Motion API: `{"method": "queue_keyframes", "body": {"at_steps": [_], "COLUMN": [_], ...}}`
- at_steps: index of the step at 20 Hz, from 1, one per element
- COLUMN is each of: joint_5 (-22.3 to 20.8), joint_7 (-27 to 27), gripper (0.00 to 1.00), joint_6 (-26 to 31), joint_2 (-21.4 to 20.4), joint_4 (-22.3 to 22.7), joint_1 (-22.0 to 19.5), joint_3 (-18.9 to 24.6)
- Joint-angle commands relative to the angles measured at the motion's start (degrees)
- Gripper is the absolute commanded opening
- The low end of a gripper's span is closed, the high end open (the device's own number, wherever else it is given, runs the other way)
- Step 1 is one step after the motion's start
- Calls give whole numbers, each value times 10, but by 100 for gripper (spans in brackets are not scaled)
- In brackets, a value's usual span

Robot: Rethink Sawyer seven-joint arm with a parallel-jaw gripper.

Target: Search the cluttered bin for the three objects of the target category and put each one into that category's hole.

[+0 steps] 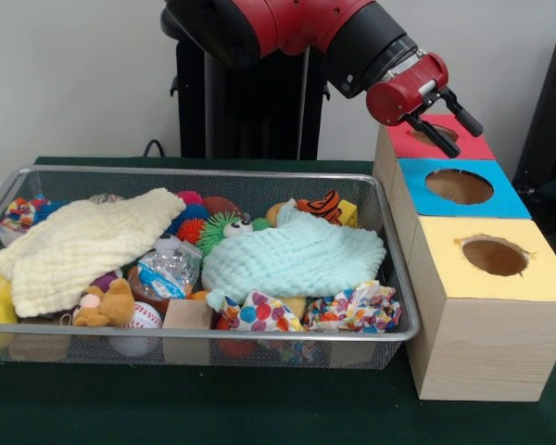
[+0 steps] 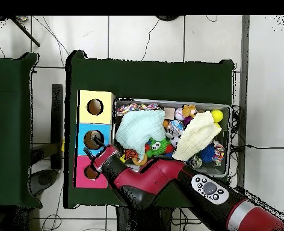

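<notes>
Well apart: claw (image 1: 442,120), bin (image 1: 400,269) rim.

The front camera sits low across the table (image 1: 259,417), close in, facing my pedestal (image 1: 250,102) beyond the bin (image 1: 204,330). The overhead camera looks straight down from high up, my base at its bottom edge, taking in floor around the table (image 2: 150,78). Both share the bin (image 2: 231,141) and three boxes.

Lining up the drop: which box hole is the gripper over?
The gripper hangs over the blue-topped box, in the middle; the yellow box sits nearer the front camera, the red one farther.
</notes>
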Motion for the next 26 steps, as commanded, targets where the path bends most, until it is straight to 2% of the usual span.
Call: {"method": "queue_keyframes", "body": {"at_steps": [1,11,15,20,24,26], "joint_5": [-18,6,42,136,170,169], "joint_7": [78,76,74,86,94,98], "gripper": [100,100,100,100,100,100], "joint_6": [-40,-55,-71,-101,-117,-121], "joint_2": [16,-1,-3,-14,-9,-5], "joint_4": [-55,-46,-48,-41,-42,-44], "joint_1": [-4,7,17,45,52,46], "joint_3": [-22,-33,-63,-131,-151,-147]}}
